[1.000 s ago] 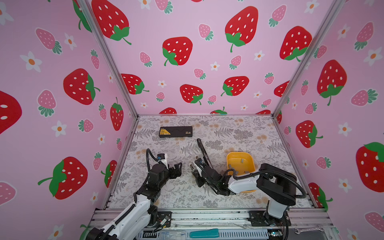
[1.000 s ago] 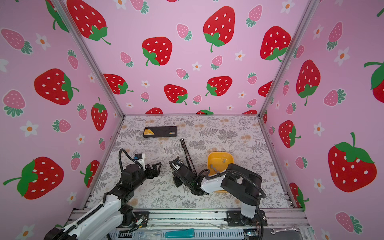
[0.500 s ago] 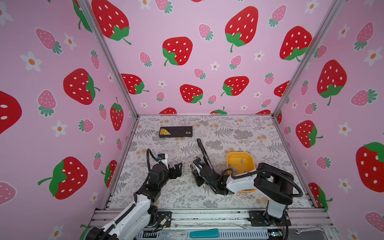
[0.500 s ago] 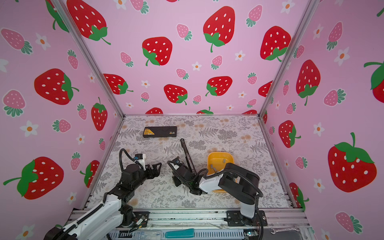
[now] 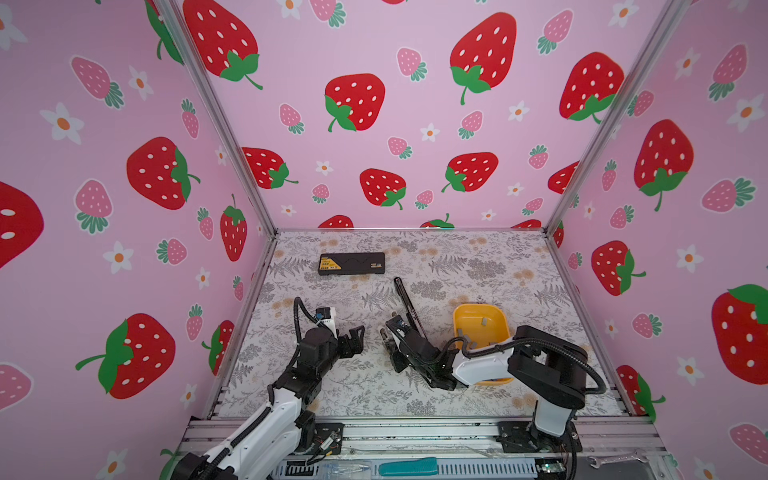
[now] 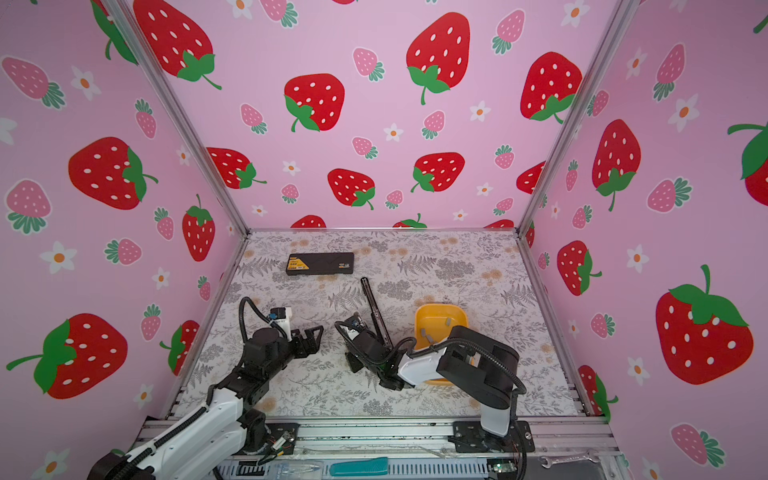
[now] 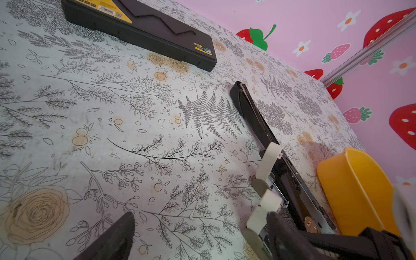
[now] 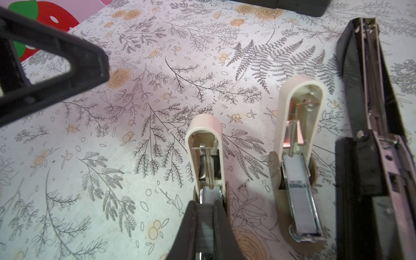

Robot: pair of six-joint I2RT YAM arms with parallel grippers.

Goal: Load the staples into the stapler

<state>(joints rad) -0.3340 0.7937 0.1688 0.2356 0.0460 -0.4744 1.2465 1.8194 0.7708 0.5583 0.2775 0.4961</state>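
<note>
Pink strawberry-print walls [image 5: 415, 124] enclose a tabletop under a fern-and-flower cover [image 5: 374, 386], and a black case [image 5: 351, 264] lies near the back. Three staplers lie opened out near the middle: a long black stapler [image 8: 369, 90] and two small white ones beside it. The white stapler [image 8: 300, 78] next to the black one shows a grey row of staples [image 8: 301, 198] lying in its channel, so it looks loaded. The right gripper [image 8: 204, 209] has its fingers clamped on a staple strip [image 8: 205, 229] and holds it right at the open channel of the other white stapler [image 8: 203, 126]. Whether the strip is seated there cannot be told. Spare staples [image 5: 483, 320] lie in the yellow bowl [image 5: 503, 332] just beside the black stapler, partly hidden by the right arm. The left gripper [image 5: 355, 338] hovers near the staplers with its fingers spread wide, holding nothing. I judge the task to be past its middle. What is left is to seat this strip, let go of it and fold the lids shut. Whether the black stapler holds staples is unclear.
</note>
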